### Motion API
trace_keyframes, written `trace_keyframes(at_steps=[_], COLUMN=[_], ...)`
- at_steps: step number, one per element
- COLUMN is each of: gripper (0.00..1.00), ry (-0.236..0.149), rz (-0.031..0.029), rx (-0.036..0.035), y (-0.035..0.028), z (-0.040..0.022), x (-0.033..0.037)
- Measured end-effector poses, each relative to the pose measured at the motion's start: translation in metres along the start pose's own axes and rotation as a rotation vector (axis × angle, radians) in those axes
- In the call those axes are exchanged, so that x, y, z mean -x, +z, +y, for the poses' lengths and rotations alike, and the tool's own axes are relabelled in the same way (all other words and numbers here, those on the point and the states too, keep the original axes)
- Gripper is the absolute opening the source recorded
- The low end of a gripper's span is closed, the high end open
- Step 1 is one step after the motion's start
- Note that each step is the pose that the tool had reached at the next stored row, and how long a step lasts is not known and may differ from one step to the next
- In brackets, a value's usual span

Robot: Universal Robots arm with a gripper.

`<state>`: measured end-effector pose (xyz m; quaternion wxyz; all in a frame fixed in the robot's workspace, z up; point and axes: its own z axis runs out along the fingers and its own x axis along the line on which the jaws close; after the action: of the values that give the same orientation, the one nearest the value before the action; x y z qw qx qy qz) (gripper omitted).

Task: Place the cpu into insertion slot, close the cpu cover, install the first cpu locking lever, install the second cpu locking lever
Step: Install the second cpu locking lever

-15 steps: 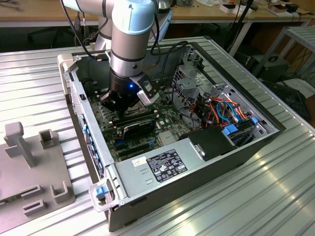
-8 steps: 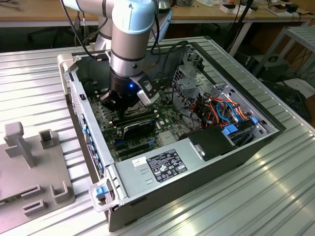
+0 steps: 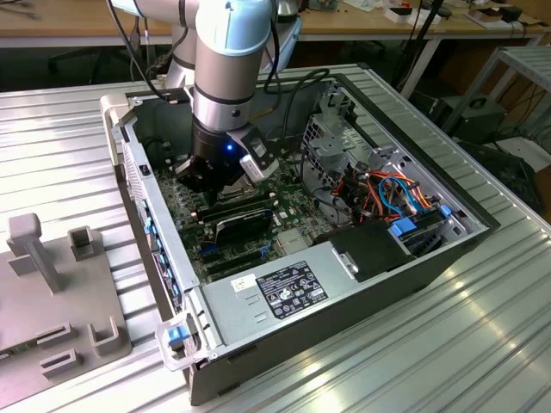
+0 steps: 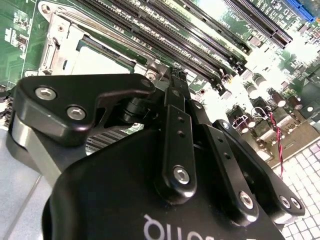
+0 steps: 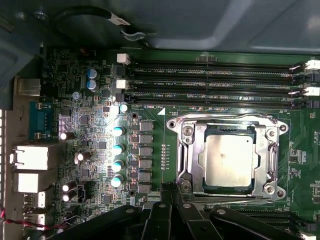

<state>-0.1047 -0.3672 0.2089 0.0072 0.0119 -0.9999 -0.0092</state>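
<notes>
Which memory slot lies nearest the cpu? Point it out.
The long black memory slot bordering the cpu cover around the cpu in the first wrist view; the other slots lie beyond it.

Bright glare washes out the motherboard [image 4: 280,75] in the second wrist view; the near fingers [image 4: 175,140] look sharp

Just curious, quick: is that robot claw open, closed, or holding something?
Gripper: closed, fingertips together beside the cpu cover, holding nothing visible.

Socket approach hemmed in — memory slots [image 5: 210,85] on one side, capacitors [image 5: 118,147] on another; cpu cover [image 5: 227,160] lay flat, room above.
</notes>
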Motion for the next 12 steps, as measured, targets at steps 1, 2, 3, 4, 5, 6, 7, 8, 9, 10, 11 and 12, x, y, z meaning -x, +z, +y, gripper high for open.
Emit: trace_keyframes(at_steps=[1, 2, 3, 4, 5, 6, 7, 8, 9, 10, 11, 12], gripper=[0.11, 0.11, 0.11, 0.11, 0.11, 0.11, 0.11, 0.11, 0.11, 0.11, 0.11, 0.11], ry=[0.0, 0.0, 0.0, 0.0, 0.0, 0.0, 0.0, 0.0, 0.0, 0.0, 0.0, 0.0], rz=[0.0001, 0.0, 0.0, 0.0, 0.0, 0.0, 0.0, 0.0, 0.0, 0.0, 0.0, 0.0], rx=[0.0, 0.0, 0.0, 0.0, 0.0, 0.0, 0.0, 0.0001, 0.0, 0.0, 0.0, 0.0], y=[-0.0009, -0.0025, -0.0034, -0.0043, -0.006, -0.0075, -0.0086, -0.0099, -0.0109, -0.0123, -0.0135, -0.0151], z=[0.0001, 0.0002, 0.0002, 0.0003, 0.0004, 0.0005, 0.0006, 0.0006, 0.0006, 0.0007, 0.0008, 0.0009], x=[0.0, 0.0, -0.0001, -0.0001, -0.0001, -0.0001, -0.0001, -0.0001, -0.0001, -0.0001, 0.0, 0.0001])
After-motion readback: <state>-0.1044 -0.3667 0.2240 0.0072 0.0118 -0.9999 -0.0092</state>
